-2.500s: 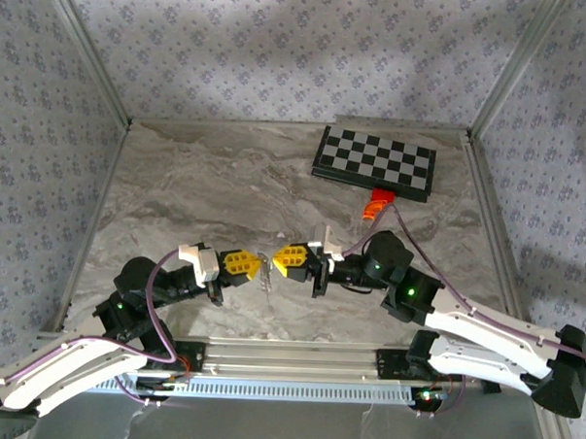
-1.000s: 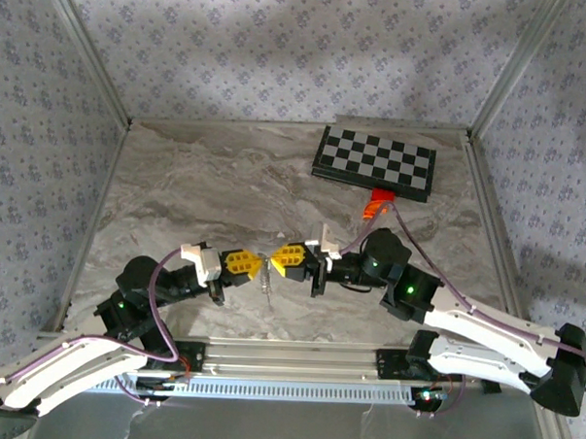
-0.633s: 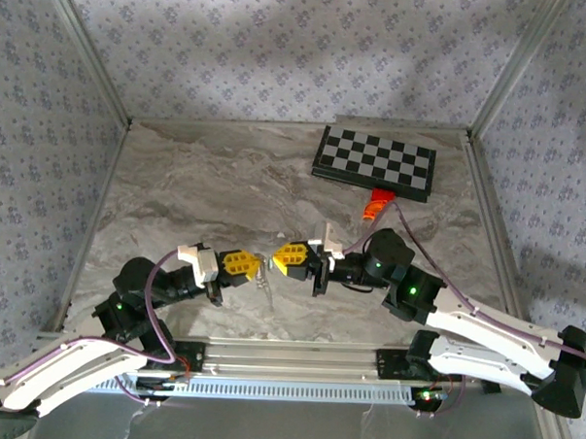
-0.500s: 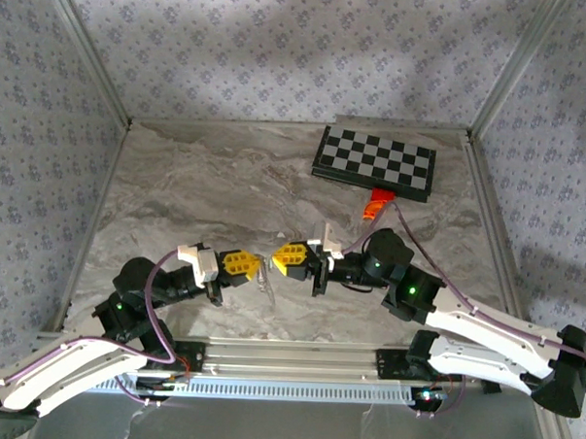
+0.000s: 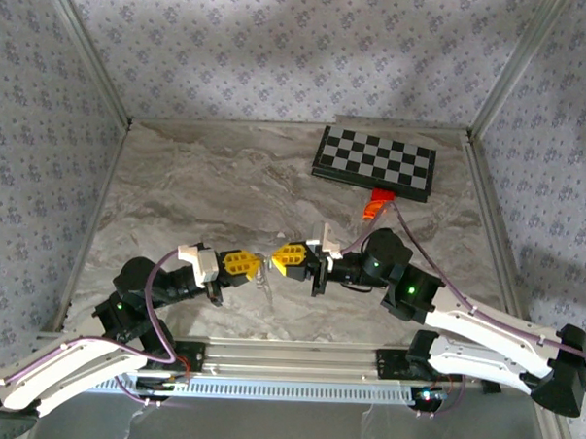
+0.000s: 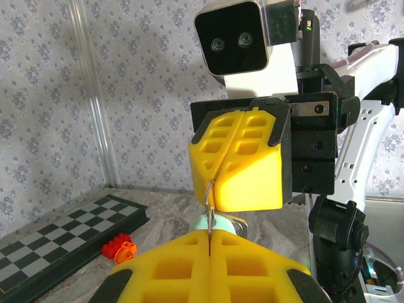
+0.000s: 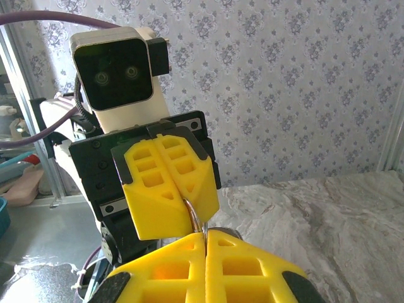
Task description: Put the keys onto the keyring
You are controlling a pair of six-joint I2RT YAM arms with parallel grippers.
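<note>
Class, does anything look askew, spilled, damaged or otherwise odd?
The black-and-white checkerboard sits skewed to the marble table's back edge, and a small orange block lies by its near edge. Nothing looks spilled or damaged.

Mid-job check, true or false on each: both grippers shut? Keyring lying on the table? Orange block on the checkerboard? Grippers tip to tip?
1. The left gripper and right gripper are both shut. True.
2. The keyring lies flat on the table. False: it is held up, pinched in both grippers' fingers.
3. The orange block sits on the checkerboard. False: it lies on the table by the board's near edge.
4. The grippers meet tip to tip. True.
</note>
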